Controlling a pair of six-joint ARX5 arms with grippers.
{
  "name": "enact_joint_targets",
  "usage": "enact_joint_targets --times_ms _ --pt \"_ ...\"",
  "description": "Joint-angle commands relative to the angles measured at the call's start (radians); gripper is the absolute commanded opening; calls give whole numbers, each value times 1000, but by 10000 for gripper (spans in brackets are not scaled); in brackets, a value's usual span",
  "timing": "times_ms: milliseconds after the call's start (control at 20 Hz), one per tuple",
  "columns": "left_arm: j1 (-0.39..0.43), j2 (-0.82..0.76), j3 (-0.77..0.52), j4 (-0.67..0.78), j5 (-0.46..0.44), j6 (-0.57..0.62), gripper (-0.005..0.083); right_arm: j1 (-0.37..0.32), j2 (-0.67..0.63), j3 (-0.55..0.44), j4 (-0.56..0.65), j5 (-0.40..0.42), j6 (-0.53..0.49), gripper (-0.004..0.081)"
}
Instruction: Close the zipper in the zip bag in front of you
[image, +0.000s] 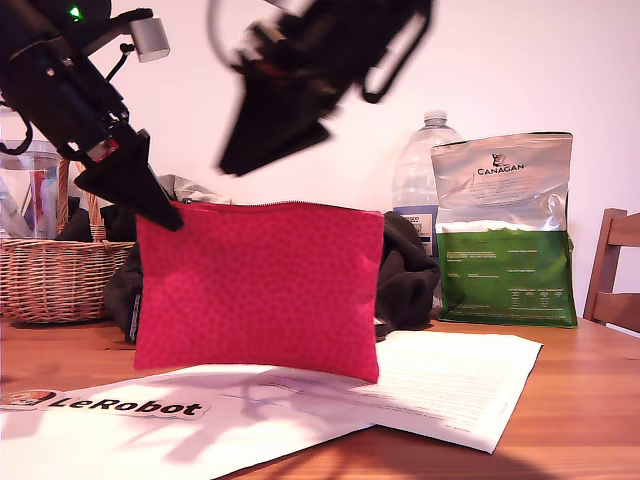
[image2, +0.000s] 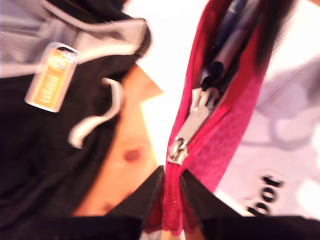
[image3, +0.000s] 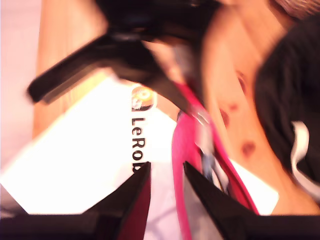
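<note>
Pinching flat red fabric zip bag (image: 258, 290) corner, my first gripper (image2: 172, 187) anchors it; my second gripper (image3: 167, 175), jaws parted, should take small silver pull tab (image2: 187, 131), drawing red zipper (image2: 176, 200) steadily.

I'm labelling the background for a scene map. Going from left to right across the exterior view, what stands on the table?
Woven wicker basket → crumpled black garment → clear plastic water bottle → green-and-silver Canagan bag → wooden chair at the edge.
</note>
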Motion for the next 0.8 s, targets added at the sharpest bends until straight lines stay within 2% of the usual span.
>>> enact_joint_targets --times_ms 0,200,350,450,650,750 --pt "-9 3 4 37 5 5 -22 -30 16 6 1 -80 115 184" --pt "-39 3 4 85 9 5 -22 -69 16 6 36 -195 370 194" --pt "-66 3 4 106 8 5 -22 -69 16 6 57 -200 551 194" --pt "-77 3 4 114 -5 5 -22 -77 16 6 84 -200 721 194" --pt "-86 -3 4 145 -47 -3 -22 -106 16 6 68 -201 909 194" --pt "-86 -8 4 163 -62 -14 -22 -114 16 6 65 -244 958 194"
